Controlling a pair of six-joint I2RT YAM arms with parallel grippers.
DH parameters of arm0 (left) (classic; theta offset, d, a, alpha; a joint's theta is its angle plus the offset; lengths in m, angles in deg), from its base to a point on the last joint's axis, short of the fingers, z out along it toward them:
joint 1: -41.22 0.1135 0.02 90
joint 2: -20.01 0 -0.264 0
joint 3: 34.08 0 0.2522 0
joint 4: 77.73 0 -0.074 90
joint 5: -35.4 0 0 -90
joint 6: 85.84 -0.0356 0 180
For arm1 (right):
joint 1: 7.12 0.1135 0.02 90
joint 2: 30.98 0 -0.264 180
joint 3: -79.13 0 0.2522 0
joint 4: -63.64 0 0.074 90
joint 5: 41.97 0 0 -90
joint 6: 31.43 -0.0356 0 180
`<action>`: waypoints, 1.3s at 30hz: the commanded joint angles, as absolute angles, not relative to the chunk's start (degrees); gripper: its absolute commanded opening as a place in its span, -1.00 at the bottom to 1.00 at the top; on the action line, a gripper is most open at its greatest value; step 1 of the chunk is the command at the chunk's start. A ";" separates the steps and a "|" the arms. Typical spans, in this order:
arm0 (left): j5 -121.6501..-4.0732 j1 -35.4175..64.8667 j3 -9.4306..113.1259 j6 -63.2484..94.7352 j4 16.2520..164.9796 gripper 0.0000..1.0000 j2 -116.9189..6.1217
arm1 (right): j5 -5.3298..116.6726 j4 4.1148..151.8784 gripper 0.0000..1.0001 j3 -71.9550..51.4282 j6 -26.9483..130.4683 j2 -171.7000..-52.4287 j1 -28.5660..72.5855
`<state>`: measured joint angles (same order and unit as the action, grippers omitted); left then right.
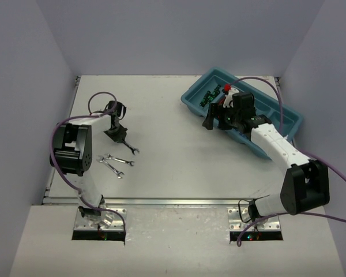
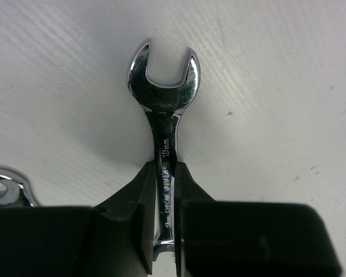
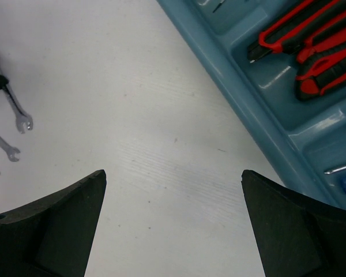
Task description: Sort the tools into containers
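The left gripper [image 2: 165, 173] is squeezed shut on the thin middle part of a silver wrench [image 2: 163, 115]. The wrench lies flat on the white table [image 2: 277, 86]. It is shiny, with tiny letters on it. Its open, fork-shaped end points to the top of the left wrist view.

In the top view it sits at the left of the frame. The teal tray [image 1: 288, 124] is well apart from it, at the upper right.

I think the job now is to lift it. Go straight up and go slowly, because the grip is nearer one end and the long end may tip down. Keep away from the two other wrenches [image 1: 115, 163] near it, lower in the frame.

The right gripper [image 3: 173, 179] has its fingers wide apart and holds nothing. It hangs just beside the tray, where red-and-black utility knives [image 3: 311, 40] lie.
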<state>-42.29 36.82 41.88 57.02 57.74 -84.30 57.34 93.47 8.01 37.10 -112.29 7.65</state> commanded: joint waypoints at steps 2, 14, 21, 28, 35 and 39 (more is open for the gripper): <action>-51.33 37.18 38.30 54.98 65.64 -1.00 -89.33 | 67.17 88.30 0.98 9.03 39.15 -108.77 7.65; -59.53 31.43 30.13 51.54 81.30 -1.00 -71.45 | 91.23 82.26 0.98 8.60 36.72 -114.80 7.82; -59.27 25.09 27.49 53.89 82.43 -1.00 -64.66 | 92.30 76.96 0.95 8.78 33.14 -118.47 12.85; -61.30 19.31 24.79 57.90 85.52 -1.00 -56.43 | 88.85 65.74 0.64 11.44 25.60 -121.91 18.78; -60.05 15.39 21.69 61.21 87.11 -1.00 -49.43 | 87.57 62.55 0.50 10.17 24.82 -125.82 26.28; -61.83 15.02 20.91 61.93 88.46 -1.00 -48.33 | 86.39 63.83 0.42 8.86 25.51 -128.46 28.43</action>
<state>-60.11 15.53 21.29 59.72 82.49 -50.76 87.50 66.66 11.51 25.46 -126.55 26.54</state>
